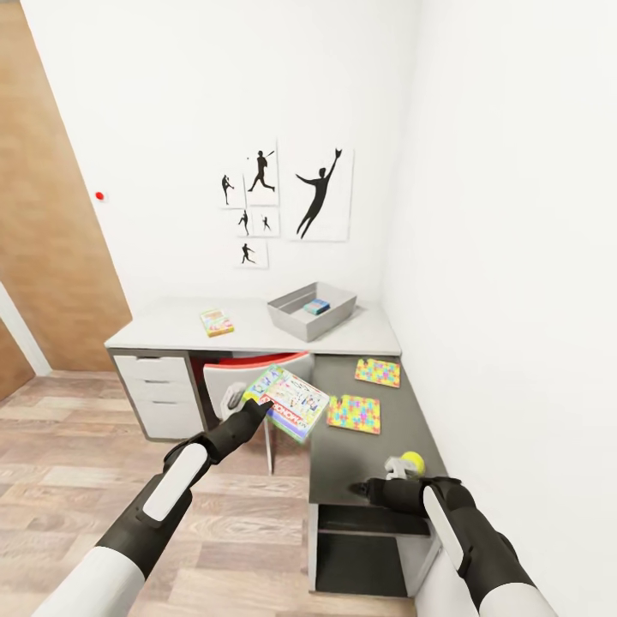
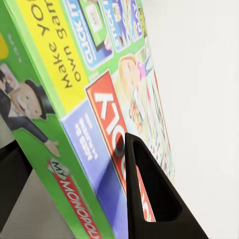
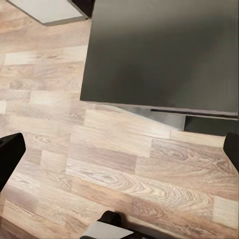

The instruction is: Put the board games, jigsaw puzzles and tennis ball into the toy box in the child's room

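Monopoly box is hanging tilted in the left hand in the head view, out over the wood floor in front of a red chair, and the toy box is sitting farther ahead and slightly to the right on the pale bench, a small blue game already lying inside it. A green-and-yellow game box is lying on that pale top to the left of the bin, while two jigsaw puzzles and the tennis ball are resting on the lower dark bench along the right wall. The right hand is hovering just beside the ball, so it looks the nearer arm for that toy; the bin lies forward of the left hand, and I judge the carried box's long axis will want turning to run along the bin. From the left wrist, a black finger is pressing on the printed lid of the box, gripping it by one edge. From the right wrist, the fingertips are standing wide apart at the frame edges with nothing between them, over planks and a dark bench corner.
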`<state>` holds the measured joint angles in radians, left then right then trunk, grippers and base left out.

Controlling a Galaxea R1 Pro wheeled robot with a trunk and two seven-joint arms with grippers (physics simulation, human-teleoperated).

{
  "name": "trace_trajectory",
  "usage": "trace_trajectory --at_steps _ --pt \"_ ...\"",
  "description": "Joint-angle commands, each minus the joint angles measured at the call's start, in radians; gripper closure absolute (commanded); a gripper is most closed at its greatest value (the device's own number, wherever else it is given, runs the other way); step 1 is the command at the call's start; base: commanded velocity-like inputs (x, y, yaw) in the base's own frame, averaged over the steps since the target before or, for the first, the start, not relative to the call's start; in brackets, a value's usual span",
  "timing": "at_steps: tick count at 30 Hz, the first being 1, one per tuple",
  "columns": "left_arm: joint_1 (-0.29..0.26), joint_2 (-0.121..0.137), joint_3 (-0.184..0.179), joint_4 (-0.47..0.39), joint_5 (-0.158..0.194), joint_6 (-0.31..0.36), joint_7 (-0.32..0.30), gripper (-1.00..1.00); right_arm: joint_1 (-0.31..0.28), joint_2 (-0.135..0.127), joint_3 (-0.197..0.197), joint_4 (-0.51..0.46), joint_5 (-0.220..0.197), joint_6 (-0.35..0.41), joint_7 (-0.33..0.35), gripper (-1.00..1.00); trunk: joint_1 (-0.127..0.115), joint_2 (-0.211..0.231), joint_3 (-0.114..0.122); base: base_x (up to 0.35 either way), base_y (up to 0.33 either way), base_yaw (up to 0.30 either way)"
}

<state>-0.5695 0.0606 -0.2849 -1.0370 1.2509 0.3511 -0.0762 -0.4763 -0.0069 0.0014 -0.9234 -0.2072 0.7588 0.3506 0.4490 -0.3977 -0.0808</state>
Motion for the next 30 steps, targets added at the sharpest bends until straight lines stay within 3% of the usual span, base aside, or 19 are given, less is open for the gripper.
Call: trace_trajectory --at_steps 1,20,30 --pt "-0.001 0.001 -0.001 0.0 0.007 0.002 -0.001 1.0 -0.001 0.0 0.0 -0.001 -0.003 0.005 0.001 -1.0 0.001 -0.002 -0.002 0.197 0.063 0.0" --pt "-0.001 0.001 -0.002 0.0 0.004 0.002 -0.002 1.0 -0.001 -0.002 0.001 -0.002 -0.003 0.006 0.001 -1.0 0.001 -0.002 -0.002 0.05 0.016 0.007" --pt "-0.001 0.0 -0.002 0.0 0.004 0.002 -0.001 1.0 0.002 -0.004 0.0 -0.017 -0.003 0.007 0.001 -1.0 0.001 -0.002 -0.002 0.003 0.001 0.188"
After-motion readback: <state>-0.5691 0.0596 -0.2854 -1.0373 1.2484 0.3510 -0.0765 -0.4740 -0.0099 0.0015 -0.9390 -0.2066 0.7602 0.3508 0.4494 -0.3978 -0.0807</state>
